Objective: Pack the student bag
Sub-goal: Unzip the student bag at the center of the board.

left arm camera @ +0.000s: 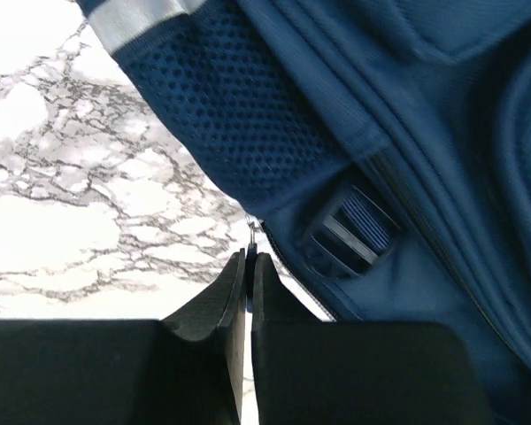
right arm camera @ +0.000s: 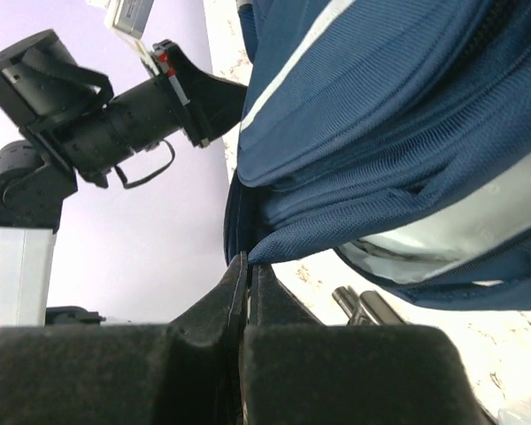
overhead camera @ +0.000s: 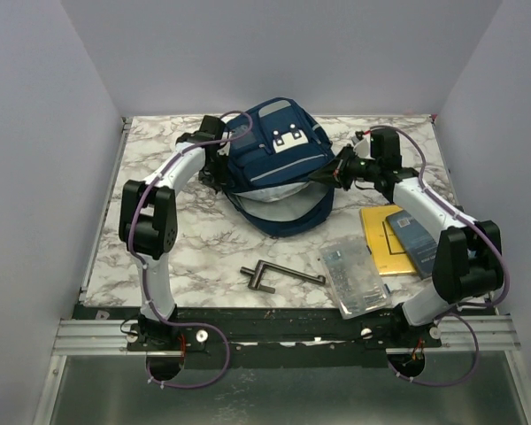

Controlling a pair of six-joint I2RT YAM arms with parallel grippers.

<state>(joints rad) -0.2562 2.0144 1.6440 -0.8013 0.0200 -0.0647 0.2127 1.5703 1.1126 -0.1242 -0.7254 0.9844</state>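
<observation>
Left fingers [left arm camera: 239, 288] and right fingers [right arm camera: 237, 288] tight together at the student bag [overhead camera: 279, 164], any pinched fabric hidden.

- Backpack [overhead camera: 279, 168]: navy blue, light grey stripes, white patches.
- Worktop [overhead camera: 203, 248]: white marble pattern with grey veins.
- Book [overhead camera: 372, 226]: yellow.
- Notebook [overhead camera: 414, 237]: grey-blue.
- Tool [overhead camera: 288, 273]: dark grey.
- Arms [overhead camera: 150, 221]: white and black.

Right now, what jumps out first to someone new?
The navy student bag, mid-table toward the far edge, dominates. The left tool and right tool are pinched shut at its sides, seemingly on its fabric. Nearer the arms lie a yellow book, a clear packet and a black crank.
</observation>
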